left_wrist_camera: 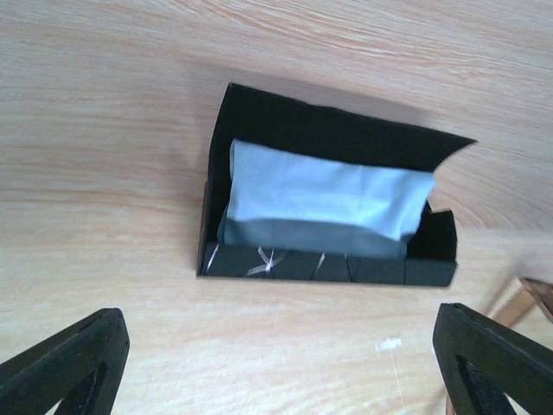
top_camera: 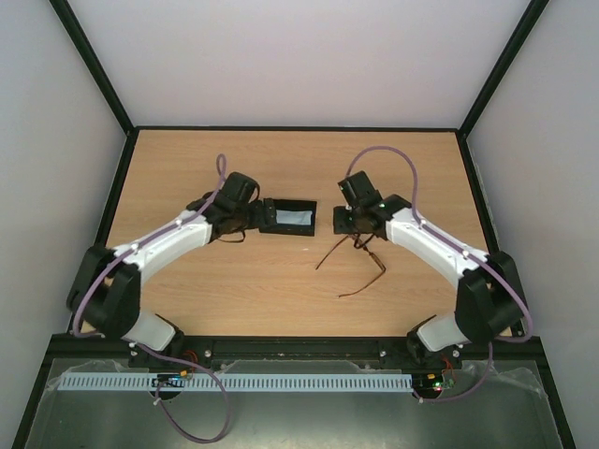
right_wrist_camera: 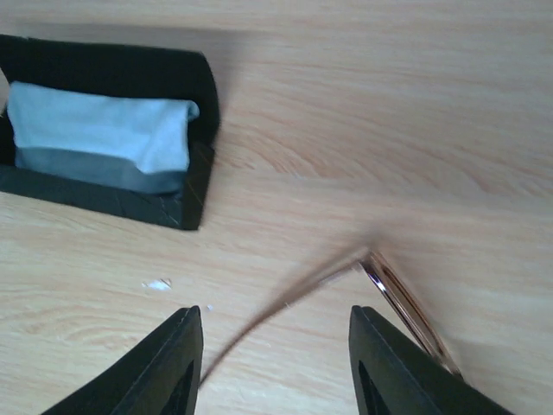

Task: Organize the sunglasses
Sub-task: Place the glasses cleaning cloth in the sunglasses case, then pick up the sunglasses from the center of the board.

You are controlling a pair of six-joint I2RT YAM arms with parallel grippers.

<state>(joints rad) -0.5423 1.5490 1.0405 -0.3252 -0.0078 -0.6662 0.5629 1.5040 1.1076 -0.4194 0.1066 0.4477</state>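
The sunglasses (top_camera: pixel 382 269) have a thin reddish-brown frame and lie on the table right of centre, temple arms spread toward me. My right gripper (top_camera: pixel 354 234) hovers over their far end, open. In the right wrist view my right gripper (right_wrist_camera: pixel 276 367) straddles one blurred temple arm, and the sunglasses' frame (right_wrist_camera: pixel 406 307) lies by the right fingertip (right_wrist_camera: pixel 393 363). The open black case (top_camera: pixel 287 217) holds a light blue cloth (left_wrist_camera: pixel 328 194). My left gripper (top_camera: pixel 255 219) is at the case's left end, and in its wrist view it (left_wrist_camera: pixel 281 372) is open and empty, just short of the case (left_wrist_camera: pixel 259 121).
The case (right_wrist_camera: pixel 194 186) with the cloth (right_wrist_camera: pixel 95 125) shows at the upper left of the right wrist view. A bit of the sunglasses (left_wrist_camera: pixel 536 298) shows at the left wrist view's right edge. Black rails edge the wooden table (top_camera: pixel 187 299).
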